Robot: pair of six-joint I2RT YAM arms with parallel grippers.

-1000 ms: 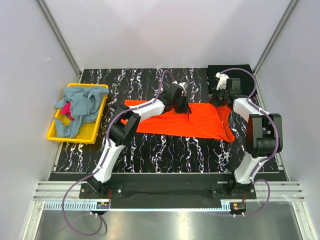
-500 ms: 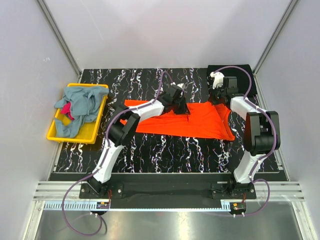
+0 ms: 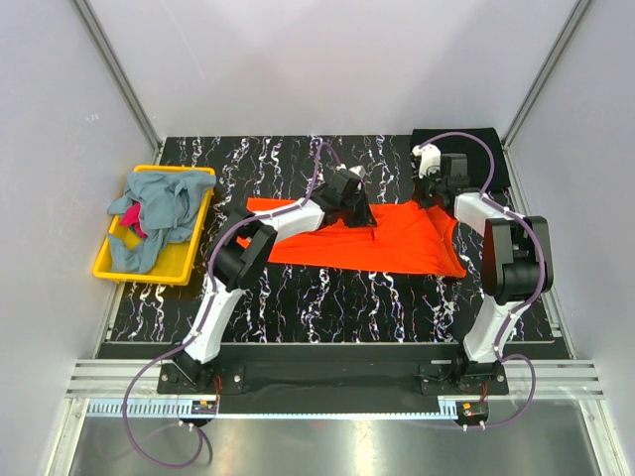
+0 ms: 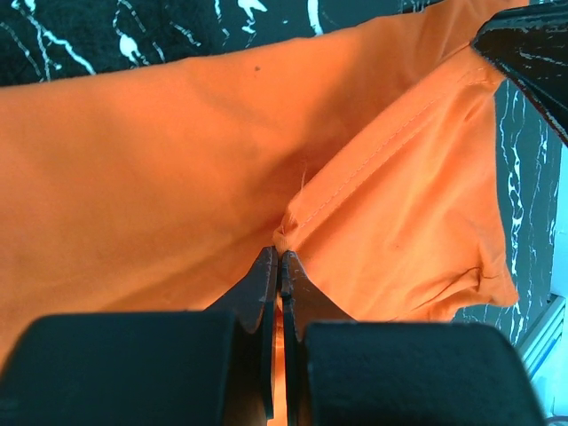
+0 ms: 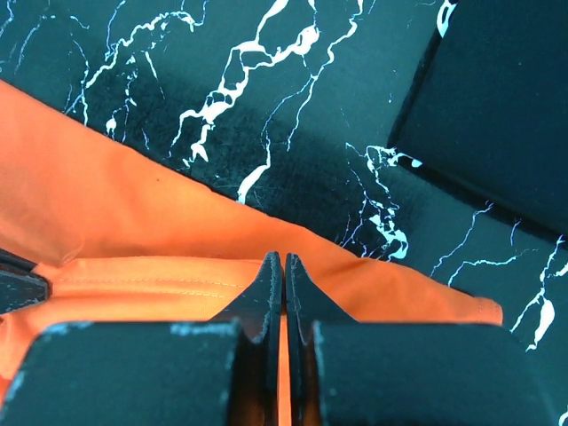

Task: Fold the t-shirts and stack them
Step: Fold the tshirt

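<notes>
Orange t-shirt [image 3: 397,248] is spread out flat in the middle of the black marble-pattern table [image 3: 327,297], long side running left to right. Both arms are reaching over it from the near edge.

Left gripper [image 4: 280,256] is fully closed, with a little pucker of orange cloth pinched at the tips, right on a stitched seam well in from the shirt's far edge. A folded-over flap of orange runs off to the right from that pinch.

Right gripper [image 5: 282,259] is clamped tight too, tips sitting on the far edge of the same shirt near its right end. There's a sliver of orange showing in the slit between the fingers, so it looks like it has the hem. Each wrist camera catches a bit of the other gripper's black finger at the edge of its view, so they're near each other.

Stuff in the way: from above, the left arm lies across the left half of the shirt and covers a good strip of it. The right arm runs down beside the shirt's right edge.

A black t-shirt [image 3: 471,137] sits folded in the far right corner, just beyond the right gripper and partly hidden by that wrist and its cable.

Well off to the left is a yellow bin [image 3: 107,268] with grey-blue t-shirts [image 3: 164,203] heaped in it and a bit of a magenta t-shirt [image 3: 132,220] poking out.
</notes>
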